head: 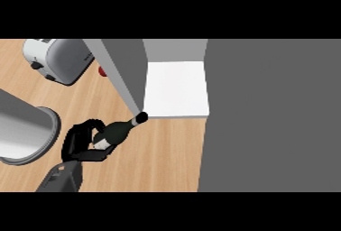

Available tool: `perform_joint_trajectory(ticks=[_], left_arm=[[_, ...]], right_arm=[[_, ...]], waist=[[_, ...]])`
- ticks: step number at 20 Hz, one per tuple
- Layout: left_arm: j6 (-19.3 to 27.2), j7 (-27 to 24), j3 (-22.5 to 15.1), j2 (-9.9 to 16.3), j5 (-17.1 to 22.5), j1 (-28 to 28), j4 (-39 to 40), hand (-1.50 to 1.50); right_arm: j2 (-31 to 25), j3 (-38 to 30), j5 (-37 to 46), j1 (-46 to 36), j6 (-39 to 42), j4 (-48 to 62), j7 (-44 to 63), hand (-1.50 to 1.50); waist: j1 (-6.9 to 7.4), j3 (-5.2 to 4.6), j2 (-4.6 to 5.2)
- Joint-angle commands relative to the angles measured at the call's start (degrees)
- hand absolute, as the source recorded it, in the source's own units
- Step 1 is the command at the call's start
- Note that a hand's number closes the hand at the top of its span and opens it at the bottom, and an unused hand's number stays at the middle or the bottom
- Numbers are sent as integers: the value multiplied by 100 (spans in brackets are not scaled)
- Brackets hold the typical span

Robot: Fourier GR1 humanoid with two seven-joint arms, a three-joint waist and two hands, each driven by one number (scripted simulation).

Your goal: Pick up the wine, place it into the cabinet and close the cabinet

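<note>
A dark wine bottle with a white label lies tilted in my left hand, whose fingers curl round its body. The neck points up and to the right, and its cap touches or nearly touches the front left corner of the cabinet's white shelf. The cabinet stands open. Its grey door runs along the shelf's left side, ending just above the bottle's cap. My right hand shows nowhere.
A silver toaster stands at the back left, with a small red object beside the door. A large metal pot sits at the left edge near my hand. A broad dark grey panel fills the right side.
</note>
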Motion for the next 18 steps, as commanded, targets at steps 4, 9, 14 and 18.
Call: perform_joint_trajectory(ticks=[4, 9, 14, 18], left_arm=[[992, 834, -667, -278, -566, 263, -1176, 150], [1446, 1818, -969, -723, -589, 584, -2339, 150], [1647, 2645, -1196, -759, -720, 507, -3093, 150], [2146, 3122, -1588, -996, -777, 215, -3082, 150]], right_arm=[[-53, -85, -291, 191, 35, -468, 136, -150], [-105, -53, -355, 524, 157, -705, 99, -150], [-204, -483, -761, 535, 217, -676, 44, -150], [-18, -80, -477, 564, 101, -811, 182, -150]], waist=[[72, -23, 4], [66, -24, 0], [34, -27, 21], [-3, -32, 27]])
